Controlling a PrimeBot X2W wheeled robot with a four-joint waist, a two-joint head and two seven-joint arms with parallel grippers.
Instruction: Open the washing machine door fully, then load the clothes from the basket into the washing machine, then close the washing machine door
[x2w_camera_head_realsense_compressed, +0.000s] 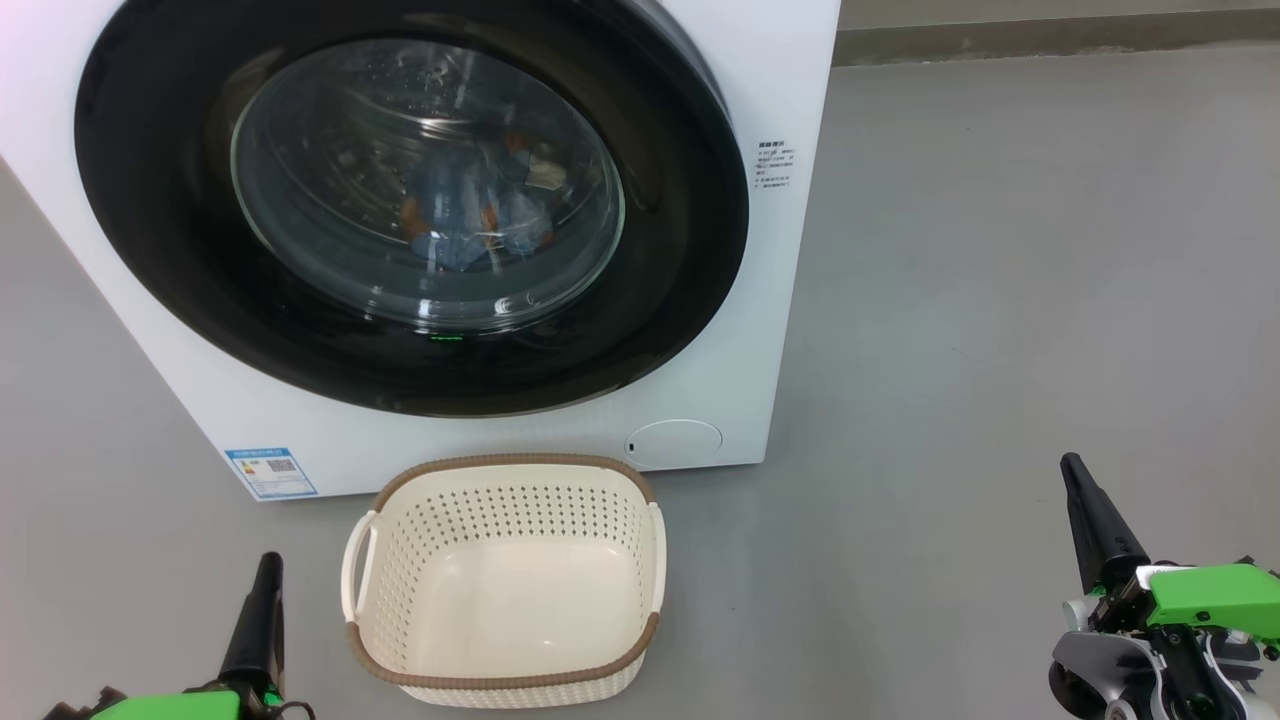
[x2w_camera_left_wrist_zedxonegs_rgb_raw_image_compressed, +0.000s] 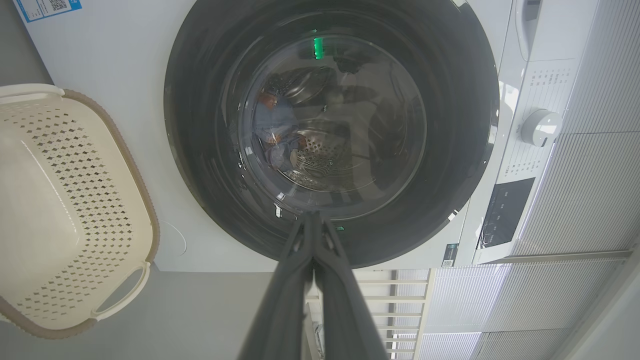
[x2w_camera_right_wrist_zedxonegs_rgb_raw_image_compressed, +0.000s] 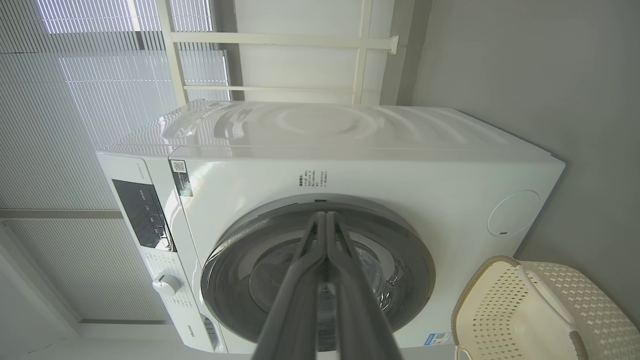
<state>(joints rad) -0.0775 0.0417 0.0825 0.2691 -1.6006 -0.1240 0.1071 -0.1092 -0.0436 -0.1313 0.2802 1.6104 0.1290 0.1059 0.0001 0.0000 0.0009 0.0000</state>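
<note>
While left gripper (x2w_camera_head_realsense_compressed: 269, 562) and right gripper (x2w_camera_head_realsense_compressed: 1072, 464) are hanging closed, empty, I am judging door (x2w_camera_head_realsense_compressed: 150, 200) rigid, glossy, best rim-held.

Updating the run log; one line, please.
round black-rimmed glass door: closed; light blue clothes: loaded; cream perforated basket: empty; left gripper: shut; right gripper: shut

Glossy black door rim (x2w_camera_head_realsense_compressed: 160, 230), perforated matt plastic basket (x2w_camera_head_realsense_compressed: 500, 500).

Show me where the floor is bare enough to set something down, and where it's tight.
Widest bare floor: right of the washing machine and basket, up to the right gripper. Smaller patch: left of the basket, around the left gripper. Tight: the strip between basket and machine front.
</note>
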